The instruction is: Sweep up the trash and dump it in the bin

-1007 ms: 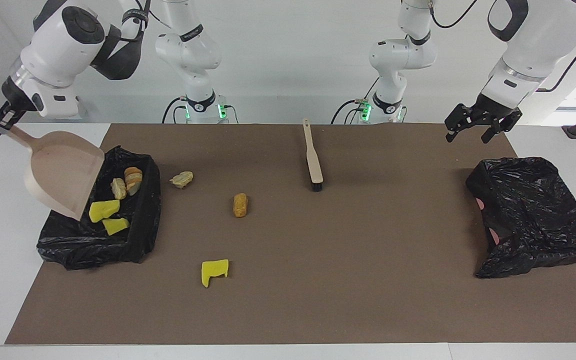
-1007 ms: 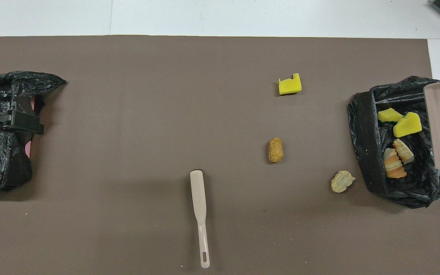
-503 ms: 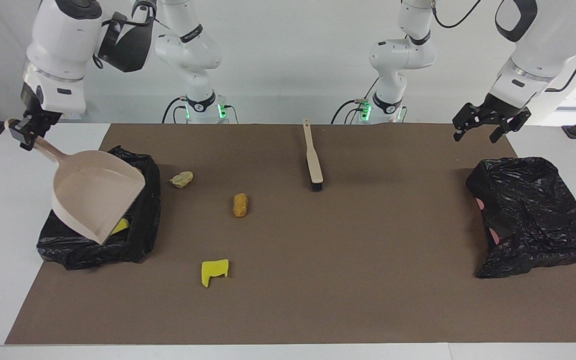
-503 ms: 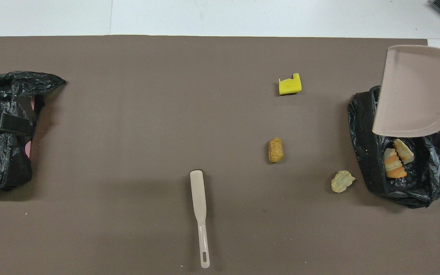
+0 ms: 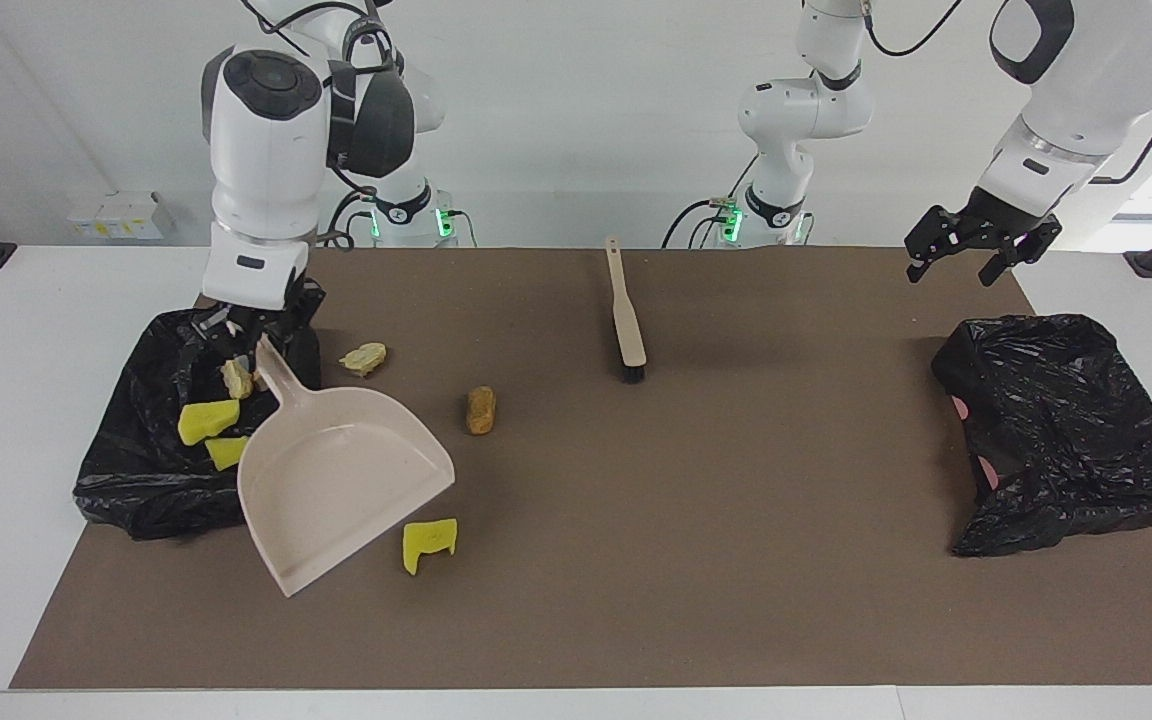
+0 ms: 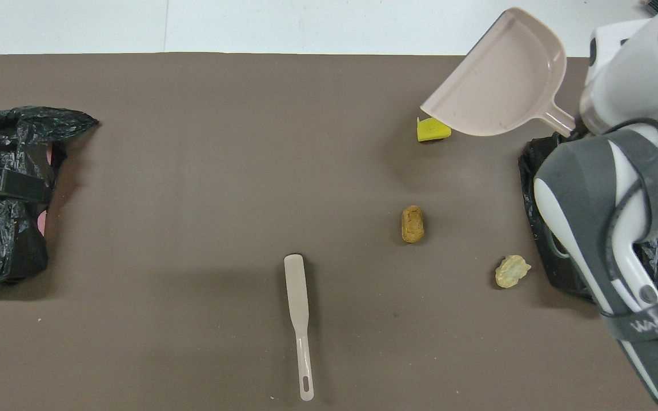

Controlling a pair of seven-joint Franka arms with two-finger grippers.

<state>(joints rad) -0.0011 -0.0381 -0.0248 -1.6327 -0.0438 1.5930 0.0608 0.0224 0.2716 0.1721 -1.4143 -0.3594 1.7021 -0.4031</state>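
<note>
The right gripper's (image 5: 258, 335) fingers pinch the dustpan (image 5: 341, 485) handle, the left gripper (image 5: 981, 250) spread over the mat – you'll find the trash light and squashy, like the yellow sponge chunk (image 5: 429, 541) beside the pan lip – nudge it broadside.

1. We see the facing view look from high across the table toward both robot bases.
2. Overhead view looks steeply down from the robots' end.
3. Both share the brown mat (image 5: 736, 520), half a turn apart.
</note>
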